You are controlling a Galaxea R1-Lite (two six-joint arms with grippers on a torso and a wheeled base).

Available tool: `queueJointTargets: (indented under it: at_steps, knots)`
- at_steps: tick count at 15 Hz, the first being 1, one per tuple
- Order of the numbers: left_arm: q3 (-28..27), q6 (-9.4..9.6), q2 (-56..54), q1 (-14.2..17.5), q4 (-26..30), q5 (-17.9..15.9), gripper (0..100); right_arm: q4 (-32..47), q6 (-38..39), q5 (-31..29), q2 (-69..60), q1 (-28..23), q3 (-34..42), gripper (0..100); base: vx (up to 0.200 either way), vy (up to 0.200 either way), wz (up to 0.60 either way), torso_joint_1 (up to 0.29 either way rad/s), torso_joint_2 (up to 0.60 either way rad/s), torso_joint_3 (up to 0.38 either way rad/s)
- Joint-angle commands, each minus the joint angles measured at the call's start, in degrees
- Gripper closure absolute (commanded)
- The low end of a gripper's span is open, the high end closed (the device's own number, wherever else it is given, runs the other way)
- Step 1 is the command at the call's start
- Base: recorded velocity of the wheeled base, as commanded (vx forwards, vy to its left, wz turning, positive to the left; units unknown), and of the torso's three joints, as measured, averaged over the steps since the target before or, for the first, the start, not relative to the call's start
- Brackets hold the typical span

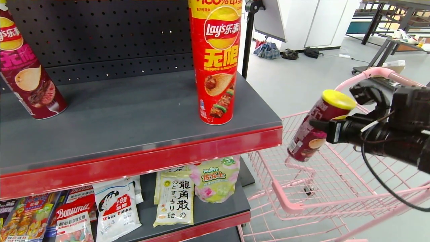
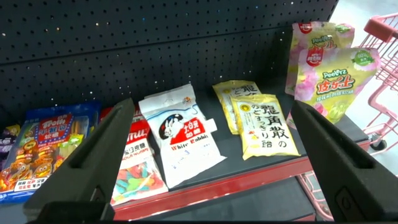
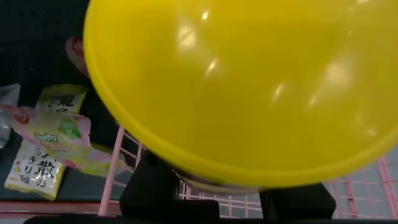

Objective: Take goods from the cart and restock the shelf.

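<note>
My right gripper is shut on a maroon chips can with a yellow lid. It holds the can tilted above the pink cart, just right of the shelf's end. In the right wrist view the yellow lid is close up, with the gripper clamped under it. The upper shelf carries a red chips can near its right end and a maroon can at the far left. My left gripper stands open, facing the lower shelf's snack bags.
The lower shelf holds a white candy bag, yellow lozenge bags, green-pink bags and colourful packs at the left. A black pole stands behind the shelf's right end. Open floor lies beyond the cart.
</note>
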Motion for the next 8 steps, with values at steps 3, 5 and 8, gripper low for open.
queueJointTargets:
  at_steps: [3,5,8]
  knots:
    - [0.0,0.07,0.09,0.0,-0.01,-0.02,0,30.58,-4.59,-1.35,-30.72,-0.22,-8.06,100,0.0,0.0,0.0,0.0,0.0,0.0]
    - [0.0,0.07,0.09,0.0,-0.01,-0.02,0,35.5,-4.77,-2.75,-39.78,-1.18,-4.02,100,0.0,0.0,0.0,0.0,0.0,0.0]
    - [0.0,0.07,0.09,0.0,-0.01,-0.02,0,43.23,-4.94,-3.72,-53.05,-6.54,2.57,100,0.0,0.0,0.0,0.0,0.0,0.0]
